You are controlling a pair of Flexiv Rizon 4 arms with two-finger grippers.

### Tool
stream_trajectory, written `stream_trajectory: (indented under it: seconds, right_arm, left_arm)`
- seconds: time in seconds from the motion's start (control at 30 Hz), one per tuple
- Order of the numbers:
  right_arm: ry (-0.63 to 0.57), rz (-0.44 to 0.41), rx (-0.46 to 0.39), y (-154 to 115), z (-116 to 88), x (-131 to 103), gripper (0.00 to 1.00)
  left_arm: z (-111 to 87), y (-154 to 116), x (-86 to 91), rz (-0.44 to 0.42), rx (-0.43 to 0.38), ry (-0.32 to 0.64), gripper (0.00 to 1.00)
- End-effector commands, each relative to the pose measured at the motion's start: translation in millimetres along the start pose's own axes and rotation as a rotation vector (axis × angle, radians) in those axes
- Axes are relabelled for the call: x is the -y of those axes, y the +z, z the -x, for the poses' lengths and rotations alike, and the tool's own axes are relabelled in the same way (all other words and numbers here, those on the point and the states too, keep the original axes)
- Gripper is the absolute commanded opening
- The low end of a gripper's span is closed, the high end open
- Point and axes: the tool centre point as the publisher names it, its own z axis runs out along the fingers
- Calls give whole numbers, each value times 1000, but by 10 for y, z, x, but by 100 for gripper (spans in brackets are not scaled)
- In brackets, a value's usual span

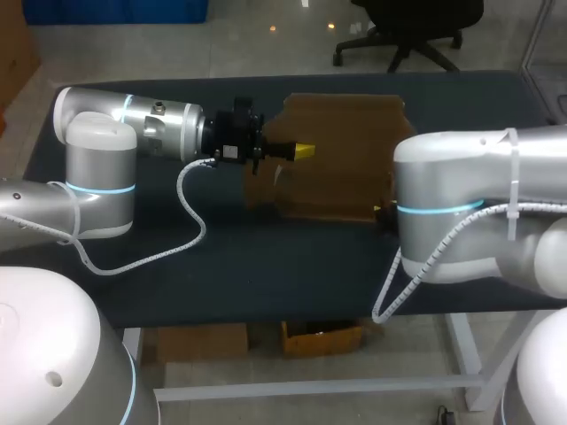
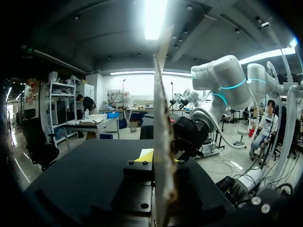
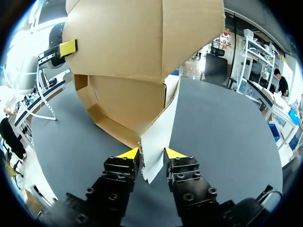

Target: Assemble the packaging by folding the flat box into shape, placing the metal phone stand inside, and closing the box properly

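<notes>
There it was: your partly folded brown cardboard box (image 1: 341, 155), held by your left arm over the dark counter (image 1: 266, 257), toward its 12 o'clock edge. Your left pincer (image 1: 299, 150) was clenched on a flap at the box's 9 o'clock side, the cardboard edge-on between its fingers. Your right pincer (image 3: 151, 154) was part open around a pale flap at the 5 o'clock corner, yellow tips on either side.

I see a dark bench (image 1: 266, 266) with a brown cardboard box (image 1: 341, 168) over its middle; I can't tell if the box touches it.
</notes>
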Motion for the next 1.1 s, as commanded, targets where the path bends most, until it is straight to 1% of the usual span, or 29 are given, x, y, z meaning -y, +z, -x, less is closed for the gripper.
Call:
stream_trajectory:
  seconds: [0.03,0.67,0.87,1.1]
  right_arm:
    - [2,9,11,23,-61,10,29]
    - [4,41,6,74,-167,-97,33]
    - [11,46,5,83,-183,-98,34]
    - [33,39,24,-3,-165,-38,37]
  left_arm:
    - [-8,8,-15,0,1,0,0]
    - [-8,8,-15,0,1,0,0]
    - [-8,8,-15,0,1,0,0]
    - [-8,8,-15,0,1,0,0]
